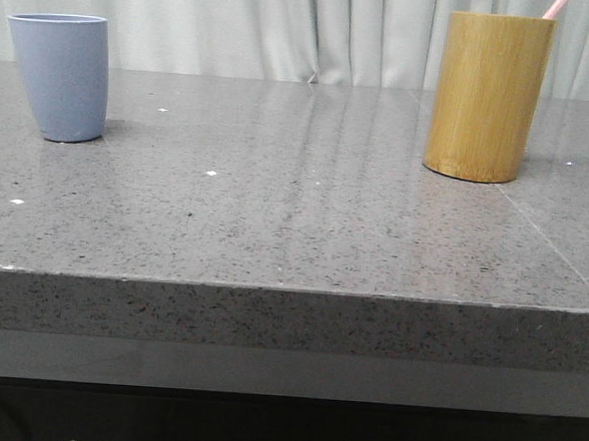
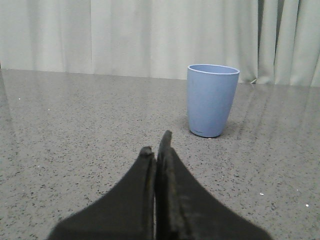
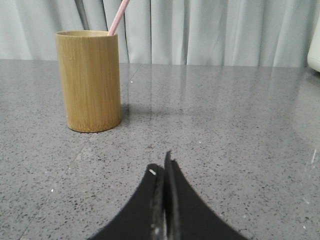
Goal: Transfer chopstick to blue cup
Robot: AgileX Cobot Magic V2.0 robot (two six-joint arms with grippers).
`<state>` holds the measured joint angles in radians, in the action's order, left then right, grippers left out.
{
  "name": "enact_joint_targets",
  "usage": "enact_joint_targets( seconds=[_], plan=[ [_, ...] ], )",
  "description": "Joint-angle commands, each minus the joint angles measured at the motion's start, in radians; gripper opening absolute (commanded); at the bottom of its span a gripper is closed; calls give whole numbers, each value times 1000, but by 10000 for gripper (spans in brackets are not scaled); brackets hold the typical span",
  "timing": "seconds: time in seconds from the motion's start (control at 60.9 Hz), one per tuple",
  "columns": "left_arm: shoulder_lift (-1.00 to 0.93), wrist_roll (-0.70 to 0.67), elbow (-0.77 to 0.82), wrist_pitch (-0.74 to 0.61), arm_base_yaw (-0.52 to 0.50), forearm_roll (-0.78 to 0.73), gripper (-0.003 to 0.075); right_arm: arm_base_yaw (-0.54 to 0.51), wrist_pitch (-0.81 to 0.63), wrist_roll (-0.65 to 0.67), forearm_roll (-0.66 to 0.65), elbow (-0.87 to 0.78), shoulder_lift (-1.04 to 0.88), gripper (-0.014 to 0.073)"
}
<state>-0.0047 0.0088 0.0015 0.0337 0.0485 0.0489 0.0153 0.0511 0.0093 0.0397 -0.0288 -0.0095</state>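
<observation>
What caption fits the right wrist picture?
Shut right gripper faces a bamboo holder with the pink chopstick inside.

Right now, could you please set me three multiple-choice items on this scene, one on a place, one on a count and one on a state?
1. Where is the chopstick?
A. Lying flat on the table
B. Standing in the bamboo cylinder
C. Standing in the blue cup

2. How many containers stand on the table?
A. One
B. Two
C. Four

3. In what state is the left hand?
A. Shut on nothing
B. Wide open
C. Shut on the chopstick

Answers:
1 B: its pink end leans out of the bamboo cylinder at the rim.
2 B: there are the blue cup and the bamboo cylinder.
3 A: its fingers press together with nothing between them; the right hand looks the same.
</observation>
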Motion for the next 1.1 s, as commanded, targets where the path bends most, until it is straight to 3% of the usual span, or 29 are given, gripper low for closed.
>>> enact_joint_targets(
  seconds=[0.0, 0.772, 1.084],
  plan=[
    [-25, -9, 9, -79, 8, 1, -19, -5, -86, -3, -7, 6, -20, -67],
    [-25, -9, -6, -96, 8, 4, -19, -5, -139, -2, 26, 18, -20, -67],
    [22, -9, -292, 25, 8, 15, -19, -5, 92, -2, 30, 321, 20, -67]
  ],
)
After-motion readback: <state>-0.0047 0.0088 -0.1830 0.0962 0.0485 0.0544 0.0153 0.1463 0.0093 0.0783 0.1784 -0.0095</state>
